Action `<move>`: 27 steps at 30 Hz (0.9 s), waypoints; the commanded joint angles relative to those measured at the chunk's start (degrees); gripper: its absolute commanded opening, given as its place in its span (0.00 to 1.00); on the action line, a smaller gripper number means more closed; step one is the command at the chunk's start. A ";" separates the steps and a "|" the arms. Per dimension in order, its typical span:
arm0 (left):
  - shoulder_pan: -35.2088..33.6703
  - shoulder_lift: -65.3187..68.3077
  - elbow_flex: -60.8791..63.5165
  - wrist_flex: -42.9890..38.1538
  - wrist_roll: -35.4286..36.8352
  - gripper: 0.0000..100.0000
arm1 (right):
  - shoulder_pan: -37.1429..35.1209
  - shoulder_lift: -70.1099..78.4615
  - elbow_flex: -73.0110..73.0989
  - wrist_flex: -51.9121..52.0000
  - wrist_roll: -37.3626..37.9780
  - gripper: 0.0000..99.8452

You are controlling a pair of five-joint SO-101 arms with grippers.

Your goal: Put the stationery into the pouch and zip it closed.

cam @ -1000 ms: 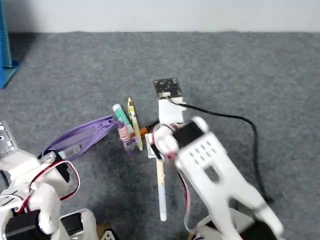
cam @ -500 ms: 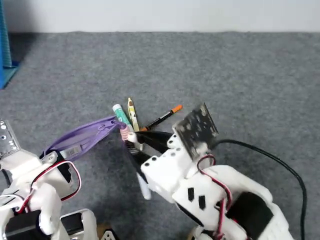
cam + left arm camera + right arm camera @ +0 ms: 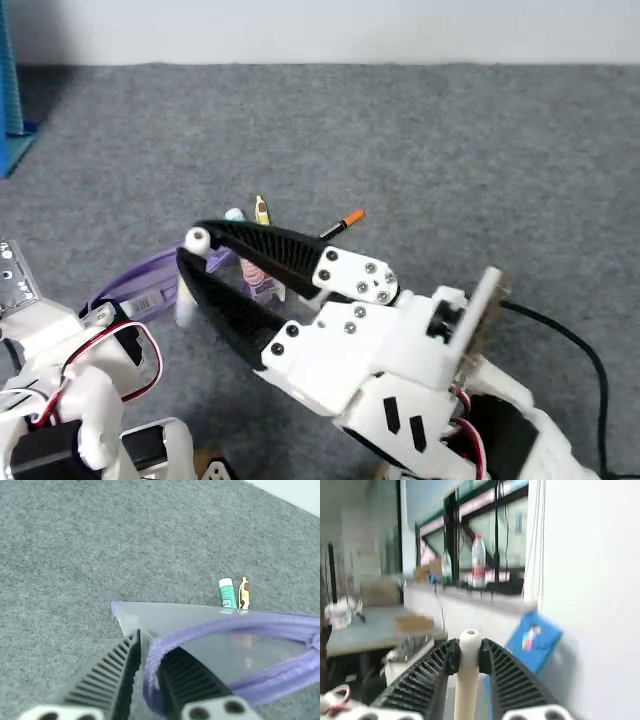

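My left gripper (image 3: 150, 645) pinches the rim of the pouch (image 3: 210, 630), soft clear plastic edged with a purple zip that stands parted, on the grey felt-like table (image 3: 470, 140). My right gripper (image 3: 469, 652) is clamped on a smooth white pen (image 3: 466, 685), over the pouch in the high view. A teal tube (image 3: 226, 593) and a flat yellow piece (image 3: 244, 593) lie just beyond the pouch

The counter (image 3: 480, 140) lies open across the upper and right of the frame. At centre left my right tool (image 3: 190, 255), gripping the white pen (image 3: 184, 300), hangs over the pouch (image 3: 140, 278), loose stationery (image 3: 262, 212) crowding just behind; my left tool (image 3: 150, 642) pinches the pouch's edge.
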 commanded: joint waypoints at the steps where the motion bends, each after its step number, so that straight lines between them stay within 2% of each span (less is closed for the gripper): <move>1: 0.44 0.88 -1.89 -0.44 0.70 0.01 | -0.48 -0.48 5.01 -10.59 4.84 0.01; 7: 0.44 0.88 -1.89 -0.44 0.70 0.01 | -0.66 -0.48 24.09 -32.92 15.74 0.01; 13: 0.44 0.88 -1.89 -0.44 0.70 0.01 | -0.75 -0.84 33.23 -35.38 16.35 0.01; 16: 0.44 0.88 -1.89 -0.44 0.70 0.01 | -0.75 -0.57 33.41 -30.11 16.35 0.06; 19: 0.44 0.88 -1.89 -0.44 0.70 0.01 | -0.57 -1.10 32.44 -22.81 16.35 0.20; 21: 0.44 0.88 -1.89 -0.44 0.70 0.01 | 0.57 -1.10 30.68 -16.57 13.27 0.28; 24: 0.18 0.88 -1.98 -0.44 0.70 0.01 | 5.05 -1.01 27.34 -7.52 5.01 0.29; 27: 0.00 0.88 -2.15 -0.44 0.70 0.01 | 11.56 -1.01 24.79 0.22 0.00 0.29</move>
